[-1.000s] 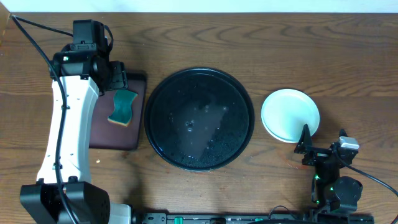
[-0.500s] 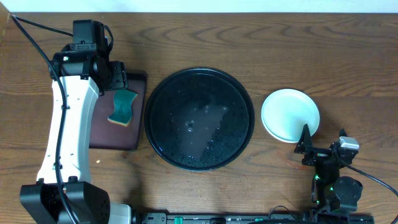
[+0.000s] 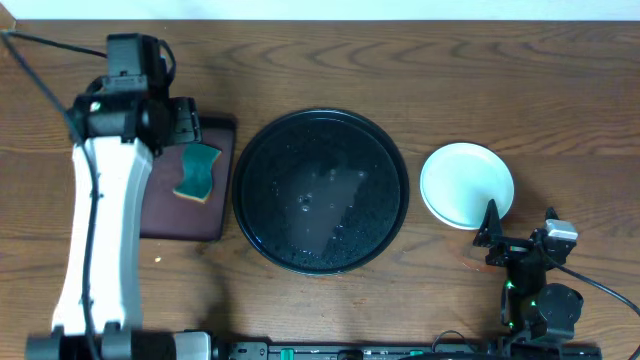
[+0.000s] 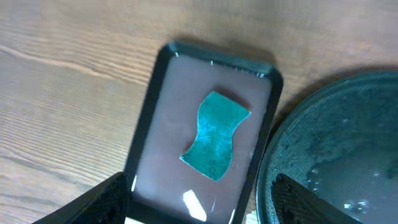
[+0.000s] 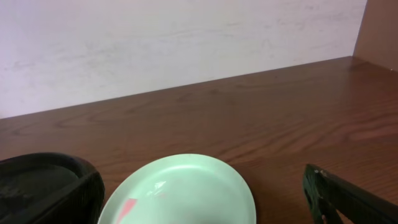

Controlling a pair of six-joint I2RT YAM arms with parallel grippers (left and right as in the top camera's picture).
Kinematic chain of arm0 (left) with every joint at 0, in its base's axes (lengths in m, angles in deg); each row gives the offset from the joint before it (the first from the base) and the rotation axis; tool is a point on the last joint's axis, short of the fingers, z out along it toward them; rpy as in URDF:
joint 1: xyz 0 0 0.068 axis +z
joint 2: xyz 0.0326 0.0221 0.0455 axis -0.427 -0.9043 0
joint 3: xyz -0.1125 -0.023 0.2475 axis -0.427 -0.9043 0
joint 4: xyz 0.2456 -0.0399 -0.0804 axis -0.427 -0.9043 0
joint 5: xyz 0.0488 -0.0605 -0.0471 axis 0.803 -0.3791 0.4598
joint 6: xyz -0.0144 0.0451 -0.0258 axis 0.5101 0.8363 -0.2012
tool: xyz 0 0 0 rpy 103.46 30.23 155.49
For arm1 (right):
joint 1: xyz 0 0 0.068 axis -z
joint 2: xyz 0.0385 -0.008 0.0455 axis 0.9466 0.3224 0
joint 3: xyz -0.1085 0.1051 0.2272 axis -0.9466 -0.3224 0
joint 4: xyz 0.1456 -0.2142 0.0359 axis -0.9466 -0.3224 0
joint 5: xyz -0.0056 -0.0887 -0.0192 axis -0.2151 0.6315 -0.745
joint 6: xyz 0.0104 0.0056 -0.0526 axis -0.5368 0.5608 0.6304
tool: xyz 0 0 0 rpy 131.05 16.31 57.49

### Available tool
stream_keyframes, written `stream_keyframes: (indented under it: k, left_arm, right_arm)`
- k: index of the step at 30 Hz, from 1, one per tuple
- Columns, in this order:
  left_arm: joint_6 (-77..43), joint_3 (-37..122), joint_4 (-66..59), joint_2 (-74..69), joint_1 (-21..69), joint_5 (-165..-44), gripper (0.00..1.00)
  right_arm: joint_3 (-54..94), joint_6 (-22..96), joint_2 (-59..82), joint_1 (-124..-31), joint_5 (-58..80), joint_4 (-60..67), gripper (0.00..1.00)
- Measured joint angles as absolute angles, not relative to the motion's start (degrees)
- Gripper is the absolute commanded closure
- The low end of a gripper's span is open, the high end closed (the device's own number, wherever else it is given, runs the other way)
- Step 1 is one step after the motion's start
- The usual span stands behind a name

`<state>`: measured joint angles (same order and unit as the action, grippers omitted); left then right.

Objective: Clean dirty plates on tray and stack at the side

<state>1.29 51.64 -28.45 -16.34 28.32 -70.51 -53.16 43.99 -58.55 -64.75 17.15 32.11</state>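
The round black tray (image 3: 320,190) sits mid-table, wet and glossy, with no plate on it; its rim also shows in the left wrist view (image 4: 348,143). A pale mint plate (image 3: 467,185) rests on the wood to the tray's right. In the right wrist view that plate (image 5: 186,193) carries a small pinkish mark near its left edge. Whether other plates lie under it I cannot tell. My right gripper (image 3: 520,222) (image 5: 205,208) stands open just in front of the plate, holding nothing. My left gripper (image 3: 188,122) (image 4: 199,208) hangs open and empty above the maroon tray.
A dark maroon rectangular tray (image 3: 190,185) lies left of the black tray, with a teal sponge (image 3: 197,170) (image 4: 216,135) on it. The left arm (image 3: 105,200) stretches along the table's left side. A pale wall runs behind the table's far edge (image 5: 186,87).
The left arm has shifted slightly to the left above the maroon tray. Sponge, plate and right gripper stay where they were.
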Motion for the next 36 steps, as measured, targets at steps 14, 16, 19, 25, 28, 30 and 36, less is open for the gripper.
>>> stream_keyframes:
  k: [14,16,19,25,28,30,36]
  left_arm:
    - [1.3,50.1,-28.6,10.4,28.3,-70.5,0.26]
    - [1.3,48.9,-29.7,13.5,28.0,-70.5,0.26]
    - [2.1,46.4,-29.9,18.3,27.0,-69.8,0.26]
    - [3.4,32.7,-15.4,30.9,25.0,-69.0,0.26]
    - [3.6,22.7,-2.6,36.9,24.5,-69.5,0.26]
    - [3.8,15.7,6.5,40.3,24.4,-70.8,0.26]
    - [4.3,-2.5,24.9,46.4,24.4,-75.6,0.26]
  right_arm:
    - [-53.2,44.0,-58.6,-64.8,17.2,32.1,0.01]
    - [-53.2,44.0,-58.6,-64.8,17.2,32.1,0.01]
    - [-53.2,44.0,-58.6,-64.8,17.2,32.1,0.01]
    - [-53.2,44.0,-58.6,-64.8,17.2,32.2,0.01]
    - [-53.2,44.0,-58.7,-64.8,17.2,32.3,0.01]
    - [-53.2,44.0,-58.7,-64.8,17.2,32.2,0.01]
    - [-53.3,44.0,-58.7,-64.8,17.2,32.3,0.01]
